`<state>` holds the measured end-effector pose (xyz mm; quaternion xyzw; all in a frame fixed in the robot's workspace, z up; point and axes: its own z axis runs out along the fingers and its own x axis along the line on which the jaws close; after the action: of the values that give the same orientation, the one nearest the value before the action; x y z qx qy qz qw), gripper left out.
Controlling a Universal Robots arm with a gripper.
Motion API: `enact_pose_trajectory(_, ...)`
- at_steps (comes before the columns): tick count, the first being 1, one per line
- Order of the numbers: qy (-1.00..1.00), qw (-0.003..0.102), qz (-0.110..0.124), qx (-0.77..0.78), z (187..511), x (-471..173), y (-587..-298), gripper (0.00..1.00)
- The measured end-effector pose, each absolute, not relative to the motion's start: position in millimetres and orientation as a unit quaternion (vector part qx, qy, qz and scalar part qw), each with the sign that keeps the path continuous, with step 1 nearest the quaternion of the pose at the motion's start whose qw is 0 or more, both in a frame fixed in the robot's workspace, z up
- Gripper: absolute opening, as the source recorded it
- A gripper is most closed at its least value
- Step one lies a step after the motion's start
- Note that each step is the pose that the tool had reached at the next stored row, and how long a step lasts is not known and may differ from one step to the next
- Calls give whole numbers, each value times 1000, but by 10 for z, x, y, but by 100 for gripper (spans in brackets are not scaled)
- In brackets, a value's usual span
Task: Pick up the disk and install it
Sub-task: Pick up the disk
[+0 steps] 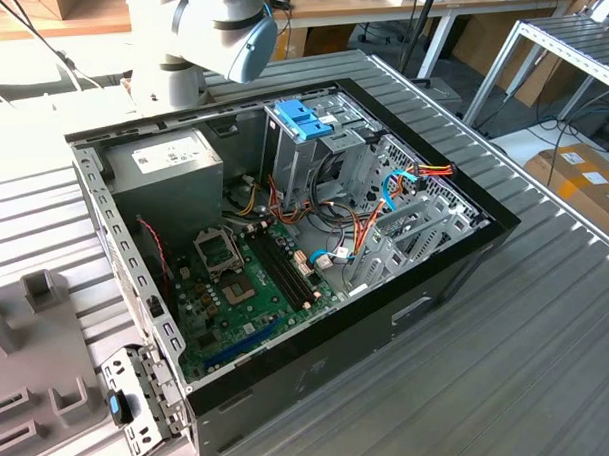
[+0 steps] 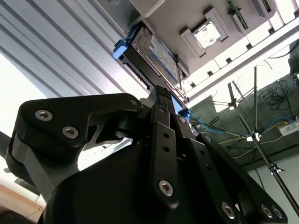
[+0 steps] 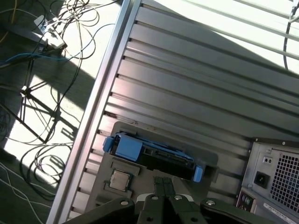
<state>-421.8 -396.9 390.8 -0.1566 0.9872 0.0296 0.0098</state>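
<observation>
Toward the exterior view's left, a grey moulded fixture sits on the ribbed metal worktop. At the middle lies the open computer case, its motherboard exposed. A blue handle sits atop a grey metal cage inside it, and the robot arm rises behind. A cardboard box stands on the floor at the right.

In the first wrist view the disk stands on its long edge in a grey holder, with light-blue rails at both ends. A processor chip rests in a recess of that holder, just beside the disk. In both wrist views the jaws are clenched together with nothing between them. Their tips are off the disk's middle and well above it, not touching it.
</observation>
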Motion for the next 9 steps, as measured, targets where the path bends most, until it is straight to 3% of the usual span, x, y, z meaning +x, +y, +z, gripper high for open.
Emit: enact_pose_trajectory(9, 986, 10, 30, -165, 3908, -4218, -3970, 11)
